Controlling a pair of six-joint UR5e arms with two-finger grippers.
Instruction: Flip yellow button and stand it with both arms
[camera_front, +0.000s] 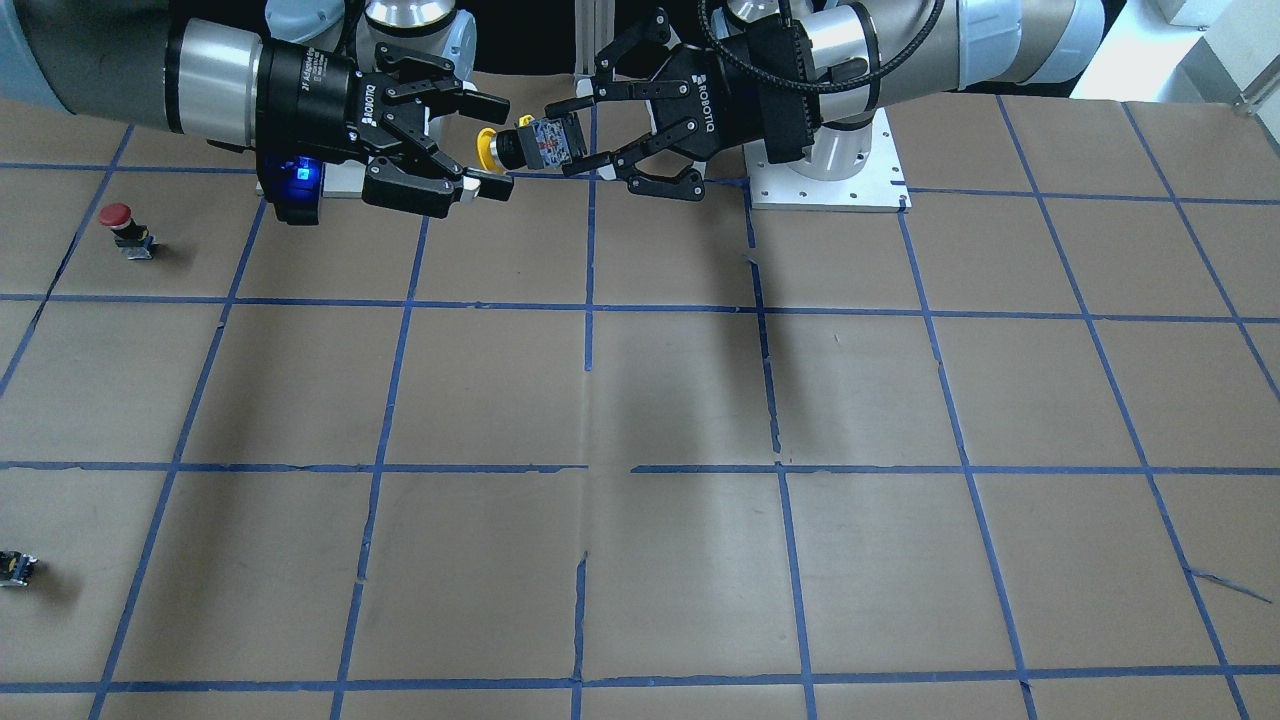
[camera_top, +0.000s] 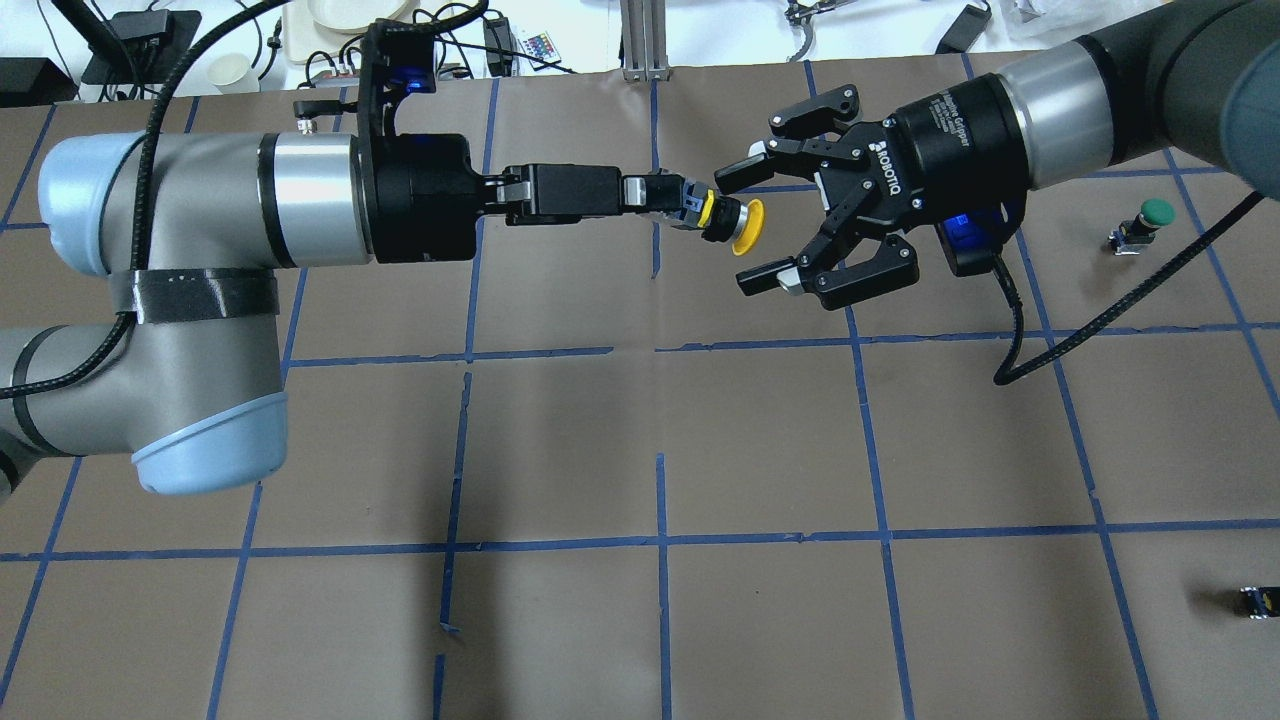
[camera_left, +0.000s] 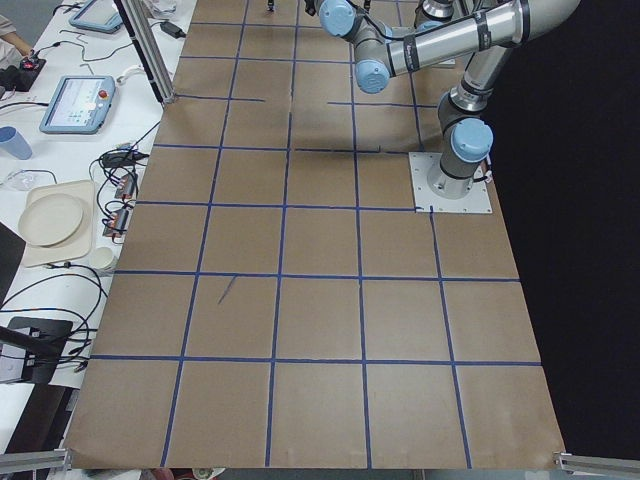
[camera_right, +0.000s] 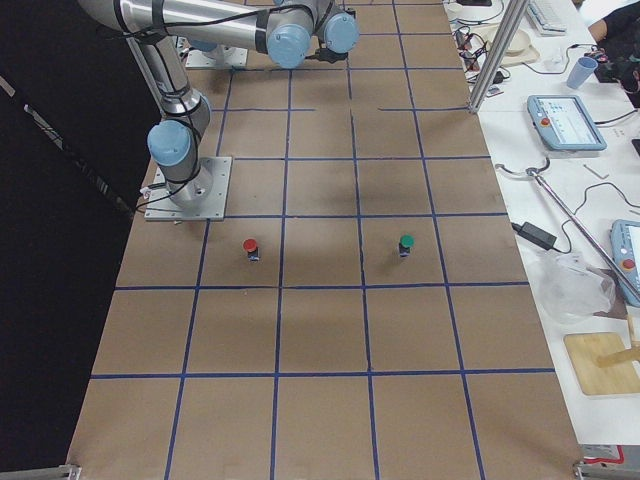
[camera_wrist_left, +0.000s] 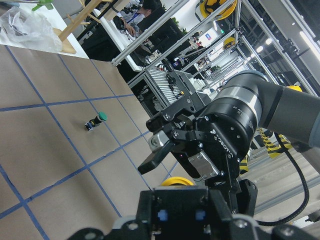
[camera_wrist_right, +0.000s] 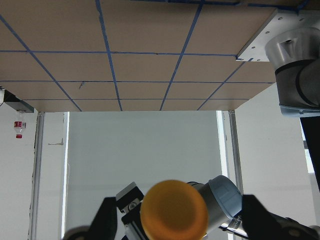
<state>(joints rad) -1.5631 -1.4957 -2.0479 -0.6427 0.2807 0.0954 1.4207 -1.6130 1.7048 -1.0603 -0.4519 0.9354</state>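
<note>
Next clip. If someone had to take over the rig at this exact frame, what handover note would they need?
Left gripper: shut on the yellow button, gripping its body, held level above the table.
Right gripper: open, fingers either side of the yellow cap, not closed.
Done: button lifted, cap presented to the right gripper.
Left: right gripper grips the cap, left gripper releases, then flip and stand the button on the table.

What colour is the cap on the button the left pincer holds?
Yellow. The cap shows best in the overhead exterior view.
</note>
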